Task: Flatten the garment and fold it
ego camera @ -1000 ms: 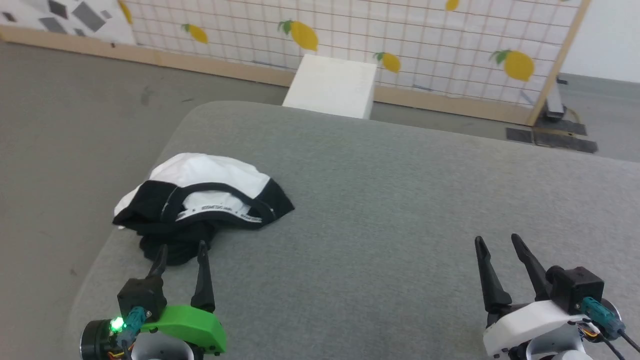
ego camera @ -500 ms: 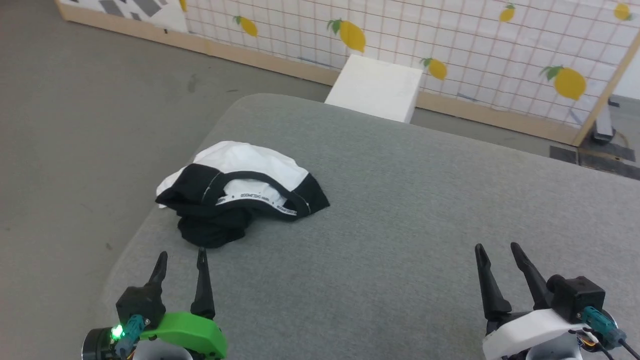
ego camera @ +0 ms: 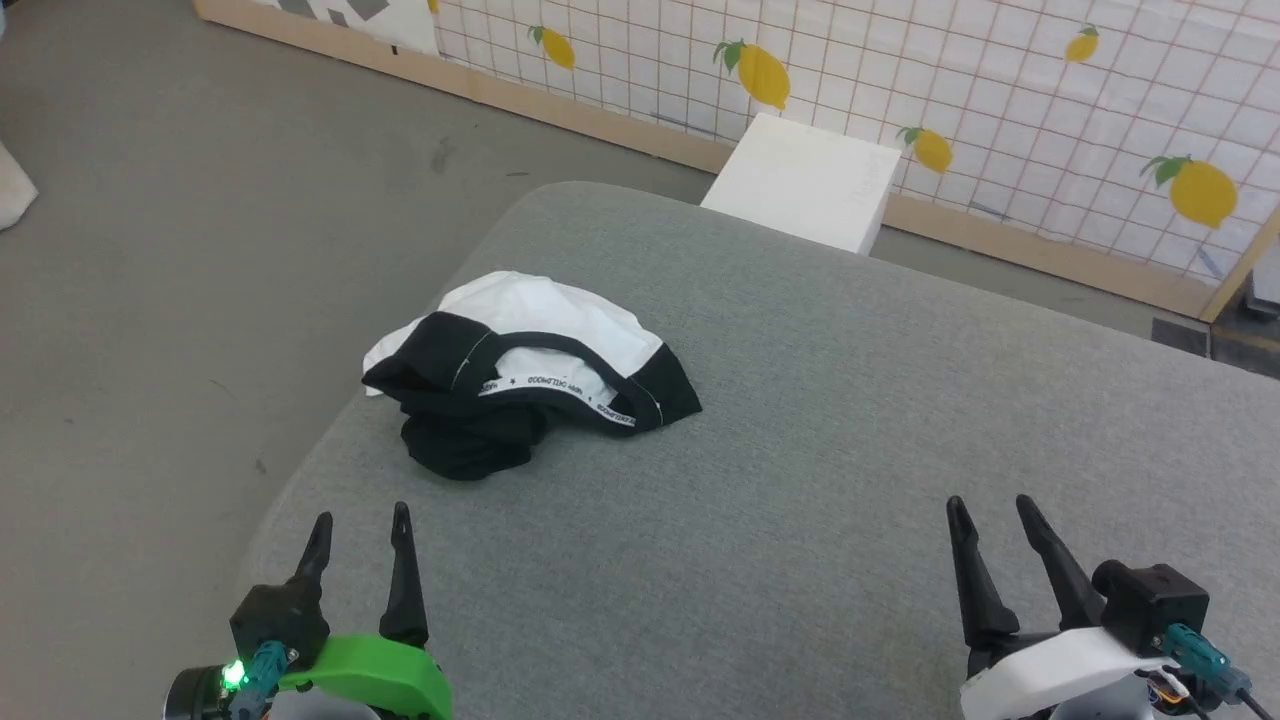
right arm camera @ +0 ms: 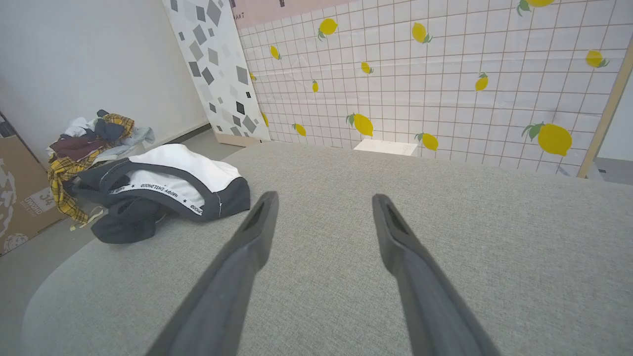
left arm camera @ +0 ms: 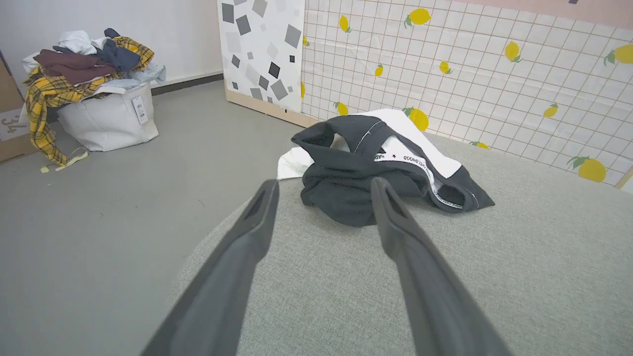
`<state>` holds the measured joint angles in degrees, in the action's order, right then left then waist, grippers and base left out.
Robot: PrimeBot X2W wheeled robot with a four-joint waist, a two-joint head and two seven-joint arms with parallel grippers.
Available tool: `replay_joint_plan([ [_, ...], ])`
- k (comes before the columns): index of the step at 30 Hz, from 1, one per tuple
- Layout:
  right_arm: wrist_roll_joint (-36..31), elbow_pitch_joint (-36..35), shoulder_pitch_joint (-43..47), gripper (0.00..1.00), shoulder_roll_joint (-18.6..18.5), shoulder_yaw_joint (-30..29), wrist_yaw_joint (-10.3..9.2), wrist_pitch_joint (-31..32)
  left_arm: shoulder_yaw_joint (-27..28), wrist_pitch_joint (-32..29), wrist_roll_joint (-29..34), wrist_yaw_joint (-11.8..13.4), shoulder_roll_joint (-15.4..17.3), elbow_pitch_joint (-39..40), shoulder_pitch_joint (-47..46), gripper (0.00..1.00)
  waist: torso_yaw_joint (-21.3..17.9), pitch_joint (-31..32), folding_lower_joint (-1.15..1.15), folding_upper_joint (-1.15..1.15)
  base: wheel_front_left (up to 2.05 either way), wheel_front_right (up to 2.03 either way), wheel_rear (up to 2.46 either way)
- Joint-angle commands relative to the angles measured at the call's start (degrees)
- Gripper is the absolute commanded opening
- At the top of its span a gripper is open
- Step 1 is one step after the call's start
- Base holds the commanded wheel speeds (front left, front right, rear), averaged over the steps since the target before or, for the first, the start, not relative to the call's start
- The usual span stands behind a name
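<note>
The garment [ego camera: 530,375], a white T-shirt with black sleeves and collar, lies crumpled in a heap near the left edge of the grey padded table [ego camera: 820,420]. Its printed white neck tape faces up. In the left wrist view the garment [left arm camera: 385,163] sits just beyond my fingertips. In the right wrist view the garment [right arm camera: 163,190] lies off to the left. My left gripper [ego camera: 360,520] is open, a short way in front of the heap and apart from it. My right gripper [ego camera: 990,505] is open over bare table at the lower right, holding nothing.
A white box [ego camera: 805,180] stands on the floor behind the table, against a lemon-print tiled screen [ego camera: 900,80]. A white bag heaped with clothes [left arm camera: 94,94] sits on the floor to the left, beside a cardboard box [right arm camera: 20,193].
The head camera has swung left, so the whole scene has shifted right in view. Both grippers stay open at the bottom, and the garment looks unmoved on the table.
</note>
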<state>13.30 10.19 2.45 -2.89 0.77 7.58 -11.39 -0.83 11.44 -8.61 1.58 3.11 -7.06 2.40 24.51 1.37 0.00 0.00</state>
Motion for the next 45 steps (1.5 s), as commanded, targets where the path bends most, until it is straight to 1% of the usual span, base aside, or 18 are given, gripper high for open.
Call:
replay_joint_plan([
  [1,0.7,0.4,1.0,1.00,0.0,0.2,-0.07,-0.6,0.0,0.6,0.0,0.2,-0.2,-0.3,1.0,1.00,0.5,0.3,0.00,0.00,0.00,0.00,0.00],
  [13,2.2,1.9,1.5,1.00,0.0,0.6,-0.08,-2.1,0.0,2.0,-0.4,0.0,-0.2,-1.3,1.3,1.00,3.2,0.6,0.00,0.00,0.00,0.00,0.00],
  [24,2.7,4.0,1.4,1.00,0.0,0.3,-0.09,-3.6,-0.3,3.5,-0.9,0.6,-0.2,-2.4,1.4,1.00,6.3,0.2,0.00,0.00,0.00,0.00,0.00],
  [34,2.7,4.4,1.6,1.00,0.0,0.3,-0.09,-3.6,-0.2,3.6,-0.8,0.4,-0.2,-2.7,1.3,1.00,6.1,0.5,0.00,0.00,0.00,0.00,0.00],
  [36,2.7,4.4,1.7,1.00,0.0,0.3,-0.09,-3.6,-0.1,3.6,-1.4,-0.3,-0.1,-3.1,0.4,1.00,6.1,0.5,0.00,0.00,0.00,0.00,0.00],
  [39,2.4,4.4,1.4,1.00,0.0,0.8,-0.09,-3.6,0.0,3.2,-2.2,-2.3,1.5,-4.2,-3.1,1.00,5.5,0.1,0.00,0.00,0.00,0.00,0.00],
  [43,0.9,4.0,0.2,1.00,0.0,1.0,-0.09,-3.6,0.7,0.1,-3.3,-4.6,4.8,-5.7,-11.8,1.00,3.5,-1.5,0.00,0.00,0.00,0.00,0.00],
  [45,0.1,3.7,-0.4,1.00,0.0,0.9,-0.09,-3.6,1.2,-2.1,-4.3,-5.6,6.6,-7.2,-16.7,1.00,1.8,-2.8,0.00,0.00,0.00,0.00,0.00],
])
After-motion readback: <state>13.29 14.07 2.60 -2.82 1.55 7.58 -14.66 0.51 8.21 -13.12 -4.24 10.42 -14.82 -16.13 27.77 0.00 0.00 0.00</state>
